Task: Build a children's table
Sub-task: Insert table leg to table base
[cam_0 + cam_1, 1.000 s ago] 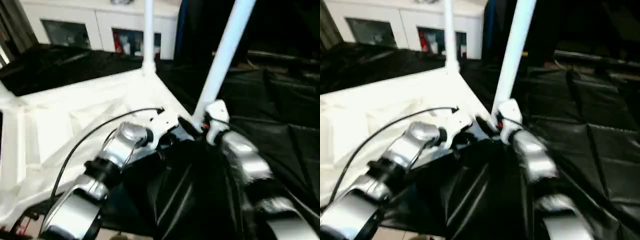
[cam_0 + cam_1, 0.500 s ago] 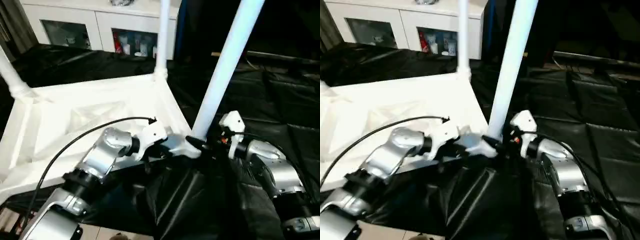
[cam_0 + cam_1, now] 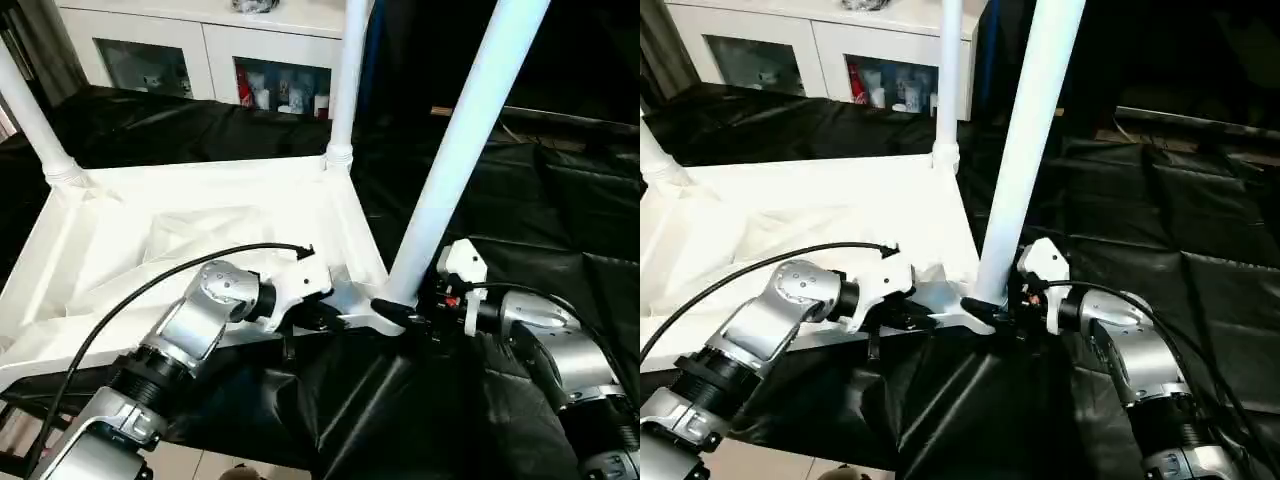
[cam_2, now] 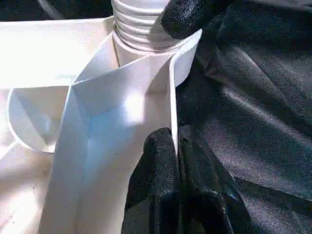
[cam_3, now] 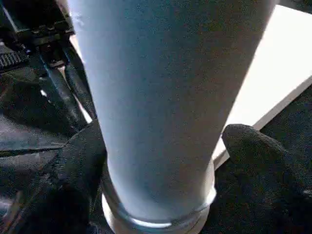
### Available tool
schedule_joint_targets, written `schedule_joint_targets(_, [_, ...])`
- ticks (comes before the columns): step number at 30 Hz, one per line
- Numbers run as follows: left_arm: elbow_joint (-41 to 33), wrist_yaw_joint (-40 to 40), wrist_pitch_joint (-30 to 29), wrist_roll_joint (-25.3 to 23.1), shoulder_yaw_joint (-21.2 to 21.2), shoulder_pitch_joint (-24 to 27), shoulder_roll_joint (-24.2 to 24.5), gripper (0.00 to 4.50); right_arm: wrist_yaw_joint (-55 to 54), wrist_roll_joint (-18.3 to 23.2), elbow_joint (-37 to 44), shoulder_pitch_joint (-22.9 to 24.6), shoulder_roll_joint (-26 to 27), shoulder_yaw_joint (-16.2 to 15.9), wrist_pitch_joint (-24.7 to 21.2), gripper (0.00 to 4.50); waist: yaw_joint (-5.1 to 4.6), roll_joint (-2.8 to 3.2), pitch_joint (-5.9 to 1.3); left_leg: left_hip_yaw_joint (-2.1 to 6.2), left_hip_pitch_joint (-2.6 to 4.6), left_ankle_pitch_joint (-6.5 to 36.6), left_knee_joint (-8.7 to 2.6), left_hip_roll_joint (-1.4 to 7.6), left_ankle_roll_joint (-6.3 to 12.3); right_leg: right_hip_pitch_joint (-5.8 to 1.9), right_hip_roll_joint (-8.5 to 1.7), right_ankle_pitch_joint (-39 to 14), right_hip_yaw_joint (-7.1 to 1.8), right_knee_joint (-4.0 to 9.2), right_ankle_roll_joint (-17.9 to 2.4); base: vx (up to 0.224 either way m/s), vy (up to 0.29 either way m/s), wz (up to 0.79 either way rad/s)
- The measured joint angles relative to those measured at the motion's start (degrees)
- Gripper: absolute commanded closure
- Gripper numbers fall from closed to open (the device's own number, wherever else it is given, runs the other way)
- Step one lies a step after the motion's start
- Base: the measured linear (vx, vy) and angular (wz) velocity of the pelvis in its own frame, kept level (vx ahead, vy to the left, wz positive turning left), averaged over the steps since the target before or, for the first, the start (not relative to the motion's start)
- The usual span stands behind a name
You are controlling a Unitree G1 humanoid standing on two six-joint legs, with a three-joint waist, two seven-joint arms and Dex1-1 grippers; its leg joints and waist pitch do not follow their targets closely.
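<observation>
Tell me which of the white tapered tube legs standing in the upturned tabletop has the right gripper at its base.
The nearest white tapered tube leg, in the front corner socket, with the right gripper straddling its base; the other two legs stand at far corners.

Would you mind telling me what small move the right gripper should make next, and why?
Probably close on the near leg: the right gripper straddles its base with fingers apart, while the left gripper pinches the tabletop rim beside that socket.

White tabletop (image 3: 200, 215) upside down, three legs (image 3: 455, 165) upright in corners
</observation>
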State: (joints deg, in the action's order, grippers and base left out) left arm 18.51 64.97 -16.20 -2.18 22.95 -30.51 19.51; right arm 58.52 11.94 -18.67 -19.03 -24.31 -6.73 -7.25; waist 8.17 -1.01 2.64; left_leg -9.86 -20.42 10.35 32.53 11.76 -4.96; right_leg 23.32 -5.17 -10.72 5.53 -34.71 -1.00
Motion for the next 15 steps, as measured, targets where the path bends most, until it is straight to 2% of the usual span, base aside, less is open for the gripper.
schedule_joint_targets(4, [-0.06, 0.02, -0.03, 0.00, 0.01, 0.06, 0.08, 4.50, 0.38, 0.01, 0.28, 0.10, -0.04, -0.43, -0.04, 1.03, -0.01, 0.00, 0.00, 0.00, -0.02, 0.00, 0.08, 0.01, -0.01, 0.00, 0.00, 0.00, -0.02, -0.13, 0.00, 0.000, 0.000, 0.00])
schedule_joint_targets(6, [-0.06, 0.01, -0.03, 0.00, 0.04, 0.06, 0.08, 4.50, 0.42, 0.02, 0.37, 0.21, -0.04, -0.44, -0.06, 1.32, 0.00, -0.01, 0.00, 0.00, -0.01, 0.02, 0.12, 0.01, -0.05, 0.00, 0.00, -0.01, -0.03, -0.17, 0.01, 0.000, 0.000, 0.00])
schedule_joint_targets(9, [-0.05, -0.05, -0.06, 0.00, 0.08, 0.06, 0.07, 4.50, 0.67, -0.01, 0.42, 0.37, -0.02, -0.56, -0.07, 1.41, 0.00, -0.01, 0.01, 0.00, -0.03, 0.15, 0.17, 0.01, -0.25, 0.00, -0.01, -0.01, -0.04, -0.22, 0.01, 0.000, 0.000, 0.00])
schedule_joint_targets(11, [-0.05, -0.10, -0.10, 0.00, 0.10, 0.06, 0.06, 4.50, 0.67, -0.09, 0.42, 0.37, -0.02, -0.56, -0.07, 1.72, 0.01, -0.01, 0.00, 0.01, -0.03, 0.15, 0.18, 0.01, -0.25, 0.00, -0.01, -0.01, -0.04, -0.23, 0.01, 0.000, 0.000, 0.00])
schedule_joint_targets(15, [-0.05, -0.23, -0.49, 0.00, 0.12, 0.06, 0.03, 4.50, 0.31, -0.29, 0.29, 0.43, 0.21, -0.58, -0.01, 1.76, 0.01, -0.03, -0.01, 0.01, -0.05, 0.15, 0.21, 0.01, -0.25, 0.00, -0.01, -0.01, -0.04, -0.25, 0.01, 0.000, 0.000, 0.00])
